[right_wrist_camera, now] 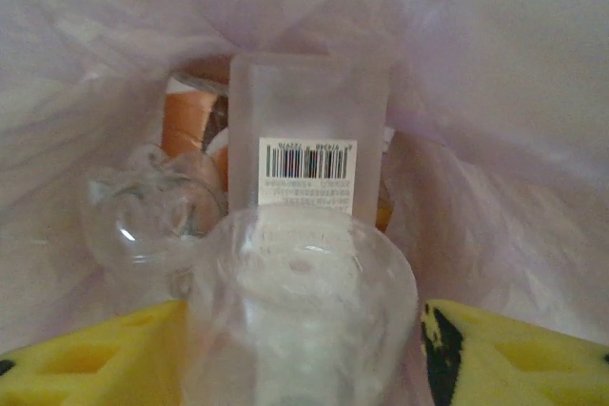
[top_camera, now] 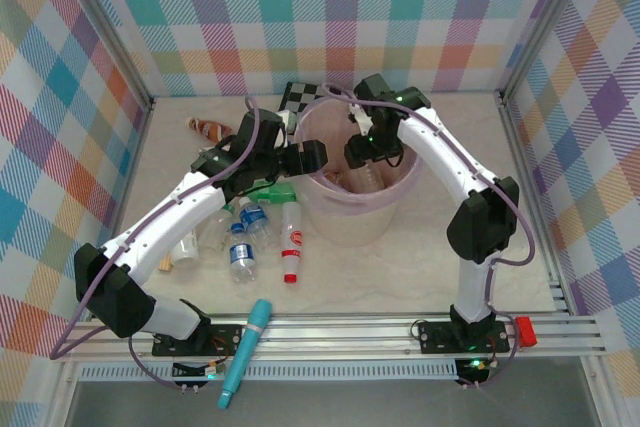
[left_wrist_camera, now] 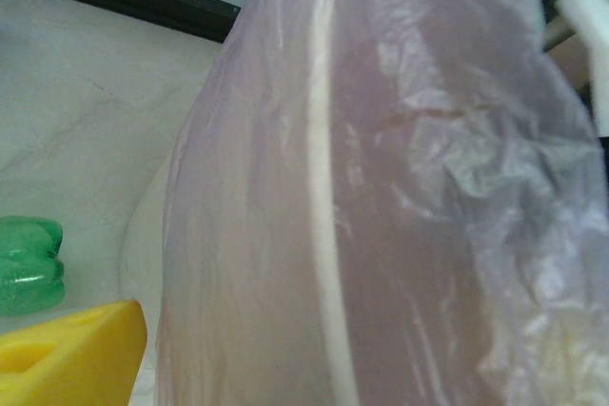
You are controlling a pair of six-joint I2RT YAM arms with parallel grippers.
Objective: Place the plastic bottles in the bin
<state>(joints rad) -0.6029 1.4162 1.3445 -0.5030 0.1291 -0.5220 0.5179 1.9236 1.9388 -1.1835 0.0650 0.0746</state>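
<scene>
While your right gripper [right_wrist_camera: 303,358] hangs inside the bin [top_camera: 345,227], its jaws flank a clear bottle [right_wrist_camera: 300,273]. Can't tell whether the pads actually grip it. Bin sits mid-width on the table [top_camera: 450,277], nearer the far edge. Left gripper [top_camera: 308,157] stands wide and empty, just beside the bin's left wall.

Risks, as I judge them:
- Lift the right arm with the bottle not free and it rides back out or drags the liner [left_wrist_camera: 457,187].
- Swing the left arm rightward and it could shove or tip the bin.

Loose bottles [top_camera: 245,237] lie between the bin and the near-left corner, with a green bottle [top_camera: 272,194] closest to the bin.

Right wrist view gives you the bin's contents up close: a frosted bottle [right_wrist_camera: 309,111] with a barcode and a brown-labelled bottle [right_wrist_camera: 186,111]. Top view gives you the pile on the table and how both arms stand.
</scene>
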